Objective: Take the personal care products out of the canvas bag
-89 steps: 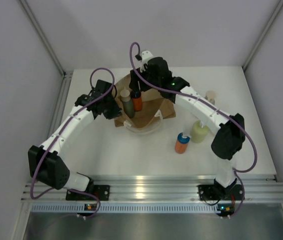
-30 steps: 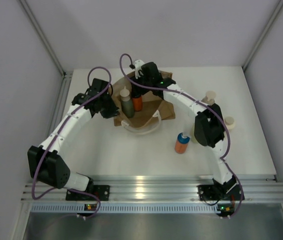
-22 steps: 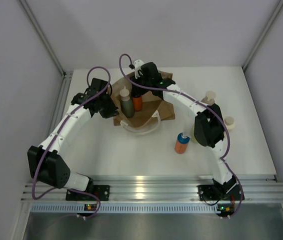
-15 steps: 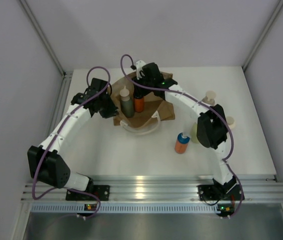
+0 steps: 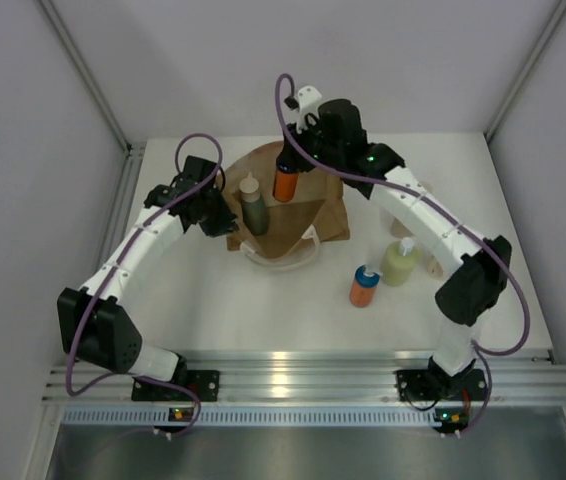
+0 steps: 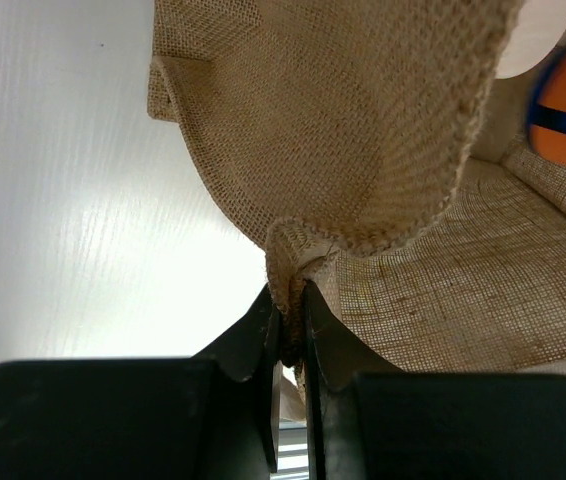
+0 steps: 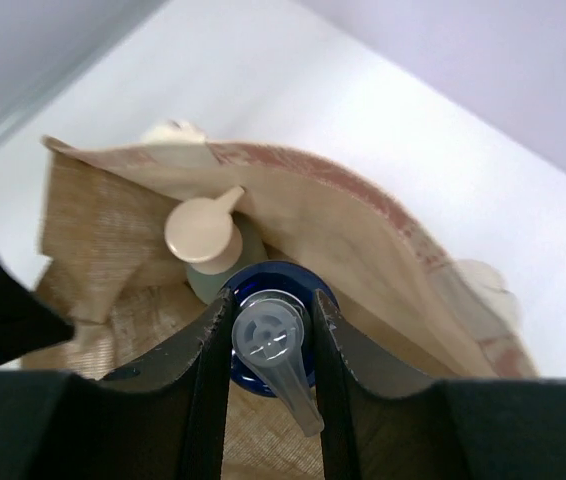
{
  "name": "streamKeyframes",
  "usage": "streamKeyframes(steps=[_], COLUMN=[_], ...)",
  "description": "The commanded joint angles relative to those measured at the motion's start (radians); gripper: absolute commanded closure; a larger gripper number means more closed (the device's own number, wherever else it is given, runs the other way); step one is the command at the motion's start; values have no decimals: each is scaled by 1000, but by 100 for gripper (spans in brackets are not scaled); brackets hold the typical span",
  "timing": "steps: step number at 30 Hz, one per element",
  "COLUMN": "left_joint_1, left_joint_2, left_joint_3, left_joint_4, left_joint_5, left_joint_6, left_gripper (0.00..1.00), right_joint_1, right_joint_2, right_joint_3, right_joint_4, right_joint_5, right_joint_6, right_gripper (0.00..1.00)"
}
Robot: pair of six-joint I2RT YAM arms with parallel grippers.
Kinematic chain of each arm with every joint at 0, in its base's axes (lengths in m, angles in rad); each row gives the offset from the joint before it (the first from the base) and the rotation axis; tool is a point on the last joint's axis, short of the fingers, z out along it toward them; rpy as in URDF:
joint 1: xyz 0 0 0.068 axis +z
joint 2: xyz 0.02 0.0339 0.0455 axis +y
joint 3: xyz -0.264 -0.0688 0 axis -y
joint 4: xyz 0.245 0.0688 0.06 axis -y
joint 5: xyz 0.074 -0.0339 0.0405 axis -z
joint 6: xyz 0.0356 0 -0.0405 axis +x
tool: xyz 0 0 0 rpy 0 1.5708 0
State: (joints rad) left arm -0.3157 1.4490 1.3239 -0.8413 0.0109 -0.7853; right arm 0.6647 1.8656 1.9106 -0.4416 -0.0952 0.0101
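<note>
Jaws shut, the left gripper (image 6: 288,335) pinches the rim of the canvas bag (image 5: 325,215) to steady it, while the right gripper (image 7: 271,345) clamps the blue cap (image 7: 275,272) of an orange bottle (image 5: 285,184), held over the bag's mouth.

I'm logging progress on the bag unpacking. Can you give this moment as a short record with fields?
Left hand: shut on the edge of the tan woven canvas bag
Right hand: shut on the pump neck of an orange plastic bottle with a blue cap, over the bag
In bag: dark grey-green bottle with cream pump
On table: second orange blue-capped bottle; yellow-green bottle
</note>
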Motion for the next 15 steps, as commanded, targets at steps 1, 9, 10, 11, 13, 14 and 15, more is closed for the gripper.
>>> streamKeyframes(steps=[1,9,10,11,13,14,15], left_joint_1=[13,13,13,13,13,13,13], left_joint_2=[39,70,71,73,82,82,86], left_joint_3=[8,23,24,29,37,40,44], left_joint_4=[-47,-45,-45,-45,-45,-45,-45], left_joint_5=[-45,-38,-35,-32,-28,-26,-25], left_joint_6=[21,24,24,24,27,27,31], left_gripper=[100,100,100,100,100,100,100], right_joint_1=[13,9,9,9,6,6,4], right_joint_2=[-187,-388,-407,-423,-479,-496,-531], right_joint_3=[7,-25,-31,-38,-65,-74,-96], right_joint_4=[89,84,78,72,46,35,26], right_joint_5=[-17,20,32,58,84,128,149], right_joint_6=[-2,-25,-27,-29,-36,-41,-45], right_gripper=[100,100,100,100,100,100,100])
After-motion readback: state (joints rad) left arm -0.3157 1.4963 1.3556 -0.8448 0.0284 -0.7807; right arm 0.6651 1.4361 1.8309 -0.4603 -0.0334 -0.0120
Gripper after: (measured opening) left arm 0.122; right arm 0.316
